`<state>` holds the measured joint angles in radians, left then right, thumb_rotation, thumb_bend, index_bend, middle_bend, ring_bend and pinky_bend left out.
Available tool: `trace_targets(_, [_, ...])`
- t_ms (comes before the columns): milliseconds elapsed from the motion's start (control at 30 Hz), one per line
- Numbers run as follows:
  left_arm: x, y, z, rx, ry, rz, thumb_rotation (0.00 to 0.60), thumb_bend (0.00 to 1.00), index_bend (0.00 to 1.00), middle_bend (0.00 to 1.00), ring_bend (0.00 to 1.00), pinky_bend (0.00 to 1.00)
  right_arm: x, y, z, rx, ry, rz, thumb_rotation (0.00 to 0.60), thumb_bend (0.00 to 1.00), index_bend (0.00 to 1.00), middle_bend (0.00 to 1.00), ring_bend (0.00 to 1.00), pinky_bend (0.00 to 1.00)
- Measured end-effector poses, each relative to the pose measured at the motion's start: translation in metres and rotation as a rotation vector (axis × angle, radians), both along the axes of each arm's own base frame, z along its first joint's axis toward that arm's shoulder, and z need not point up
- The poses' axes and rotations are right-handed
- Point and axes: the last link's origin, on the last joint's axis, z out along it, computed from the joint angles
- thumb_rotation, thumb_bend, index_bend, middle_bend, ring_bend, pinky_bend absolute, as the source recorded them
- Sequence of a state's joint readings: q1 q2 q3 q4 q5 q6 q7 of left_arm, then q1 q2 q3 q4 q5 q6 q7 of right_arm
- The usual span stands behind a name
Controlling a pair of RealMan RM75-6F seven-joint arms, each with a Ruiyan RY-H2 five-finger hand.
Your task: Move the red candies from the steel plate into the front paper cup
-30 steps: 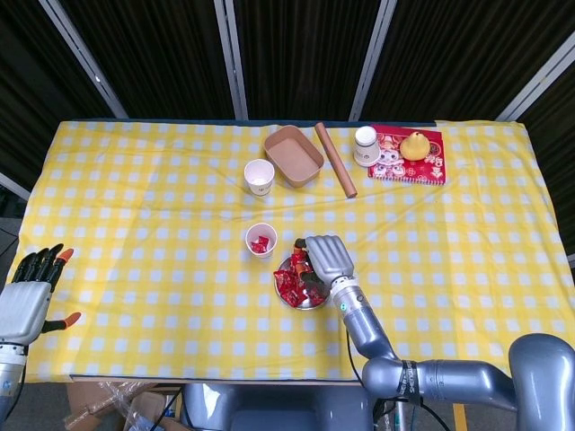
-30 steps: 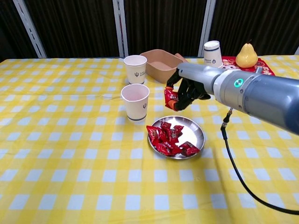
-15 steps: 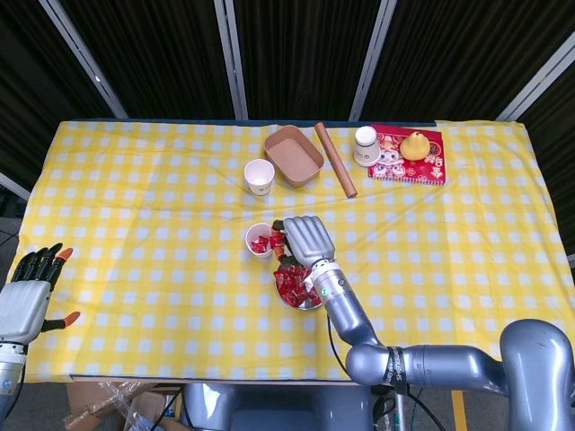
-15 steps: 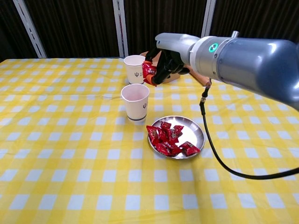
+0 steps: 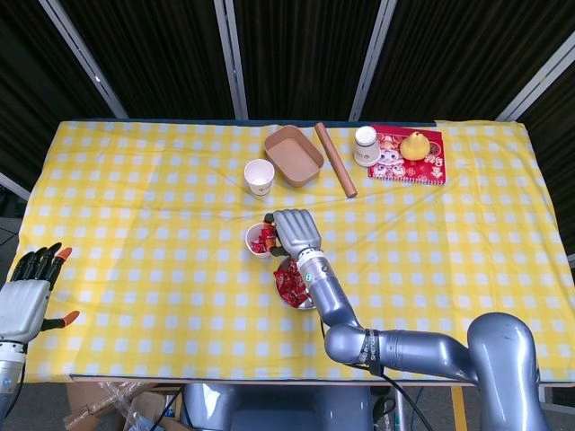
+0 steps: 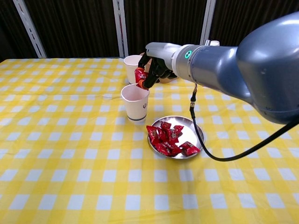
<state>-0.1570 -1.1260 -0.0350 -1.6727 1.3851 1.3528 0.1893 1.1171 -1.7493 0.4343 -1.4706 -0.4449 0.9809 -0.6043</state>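
red is what we track. at far left our left hand (image 5: 25, 301) idles off the table edge, fingers spread, holding nothing. moving right, the front cup (image 6: 135, 102) already has candy inside, seen from the head view. our right hand (image 6: 154, 63) pinches one candy (image 6: 140, 75) just above the cup's rim. we should centre it over the mouth before letting go, keeping fingers off the rim so the cup stays upright. right again, more candies (image 6: 166, 138) wait on the plate (image 6: 194, 131).
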Motion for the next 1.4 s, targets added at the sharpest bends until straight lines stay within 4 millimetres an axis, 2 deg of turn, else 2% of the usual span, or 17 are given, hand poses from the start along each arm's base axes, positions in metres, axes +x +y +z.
trace_targets(300, [-0.001,0.0,0.0,0.001,0.002,0.005,0.6,0.0,0.02,0.0,0.0,0.0,0.003,0.003,-0.01,0.021,-0.003,0.007,0.6,0.6,0.59,0.82,0.97,0.91])
trace_targets(533, [-0.001,0.0,0.0,0.002,0.002,0.008,0.6,0.0,0.02,0.0,0.0,0.0,0.002,0.001,-0.015,0.012,-0.007,-0.001,0.6,0.59,0.39,0.82,0.97,0.91])
trace_targets(833, [-0.001,0.0,0.0,0.001,0.001,0.01,0.6,0.0,0.02,0.0,0.0,0.0,0.002,0.003,-0.014,0.007,-0.015,0.01,0.6,0.5,0.36,0.82,0.97,0.91])
trace_targets(1100, [-0.001,0.0,0.0,0.005,0.002,0.015,0.6,0.0,0.02,0.0,0.0,0.0,0.003,0.008,-0.012,0.009,-0.017,0.017,0.6,0.5,0.34,0.82,0.97,0.91])
trace_targets(1400, [0.0,0.0,0.0,0.008,0.002,0.015,0.6,0.0,0.02,0.0,0.0,0.0,0.002,0.025,0.006,0.003,-0.022,0.046,0.6,0.48,0.29,0.82,0.97,0.91])
